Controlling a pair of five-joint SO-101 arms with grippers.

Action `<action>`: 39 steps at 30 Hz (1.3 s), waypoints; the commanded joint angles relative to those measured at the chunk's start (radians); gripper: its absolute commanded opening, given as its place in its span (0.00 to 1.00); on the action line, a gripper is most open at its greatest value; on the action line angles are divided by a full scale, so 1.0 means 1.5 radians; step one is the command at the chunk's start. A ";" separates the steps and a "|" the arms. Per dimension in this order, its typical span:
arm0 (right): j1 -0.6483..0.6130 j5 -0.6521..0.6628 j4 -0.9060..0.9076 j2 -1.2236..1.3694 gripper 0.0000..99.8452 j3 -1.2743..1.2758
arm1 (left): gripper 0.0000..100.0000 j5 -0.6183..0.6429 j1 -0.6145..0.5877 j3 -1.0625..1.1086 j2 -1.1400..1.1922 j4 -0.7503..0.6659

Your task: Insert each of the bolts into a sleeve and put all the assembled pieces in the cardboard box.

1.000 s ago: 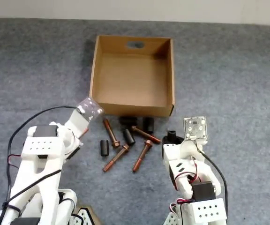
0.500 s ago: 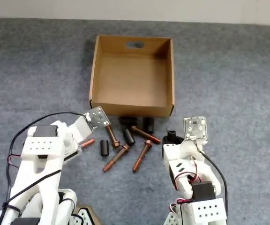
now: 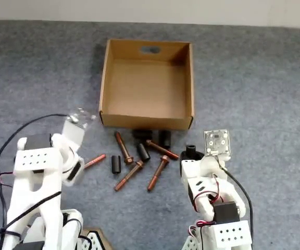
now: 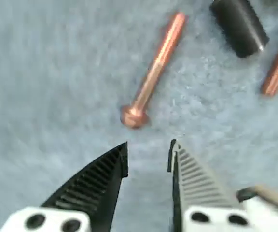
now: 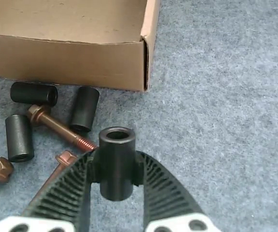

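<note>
White arms (image 3: pixel 35 161), black cables (image 3: pixel 244 190), ribbed black tool (image 4: pixel 147 153).

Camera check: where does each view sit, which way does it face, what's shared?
High view: fixed overhead, looking down on the cardboard box and loose bolts; left arm and right arm show.
Left wrist view: on the left wrist, looking down past the open left gripper at a lone bolt.
Right wrist view: on the right wrist, looking past the right gripper, shut on a held sleeve, toward the box.
Shared: high and right wrist, box and held sleeve; high and left wrist, lone bolt.
</note>
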 commanded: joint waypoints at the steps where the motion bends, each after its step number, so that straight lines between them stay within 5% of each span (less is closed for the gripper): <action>1: 0.007 -0.002 0.003 -0.011 0.01 -0.003 | 0.15 0.172 -0.007 0.029 0.001 -0.035; 18: 0.007 -0.002 0.003 -0.011 0.01 -0.003 | 0.15 0.442 -0.007 0.132 0.002 -0.426; 25: 0.007 -0.002 0.003 -0.011 0.01 -0.003 | 0.17 0.532 0.021 0.105 0.001 -0.394; 31: 0.007 -0.002 0.003 -0.011 0.01 -0.003 | 0.29 0.642 0.072 0.063 -0.004 -0.231; 39: 0.007 -0.002 0.003 -0.011 0.01 -0.003 | 0.29 0.606 0.062 0.077 -0.005 -0.237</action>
